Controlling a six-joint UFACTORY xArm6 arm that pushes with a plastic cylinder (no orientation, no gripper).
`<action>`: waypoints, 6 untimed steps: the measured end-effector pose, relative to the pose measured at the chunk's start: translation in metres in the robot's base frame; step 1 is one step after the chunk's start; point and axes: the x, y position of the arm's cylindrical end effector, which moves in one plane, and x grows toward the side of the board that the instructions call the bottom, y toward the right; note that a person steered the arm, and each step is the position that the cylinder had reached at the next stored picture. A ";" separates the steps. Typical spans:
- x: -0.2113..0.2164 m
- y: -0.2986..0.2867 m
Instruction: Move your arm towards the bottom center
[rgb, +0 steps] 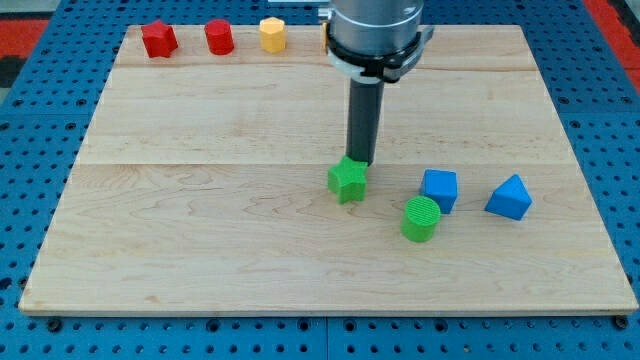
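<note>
My tip (359, 163) is near the middle of the wooden board (200, 230), touching the top edge of a green star block (348, 181). A green cylinder (421, 219) stands to the lower right of the star. A blue cube (439, 190) and a blue triangular block (510, 197) sit further to the view's right. The dark rod hangs from the arm's head (375, 35) at the view's top.
A red star block (158, 39), a red cylinder (219, 38) and a yellow hexagonal block (272, 34) line the board's top left edge. Something yellow is partly hidden behind the arm's head. Blue pegboard (30, 150) surrounds the board.
</note>
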 end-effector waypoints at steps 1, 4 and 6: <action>0.000 0.004; -0.018 0.013; -0.036 0.017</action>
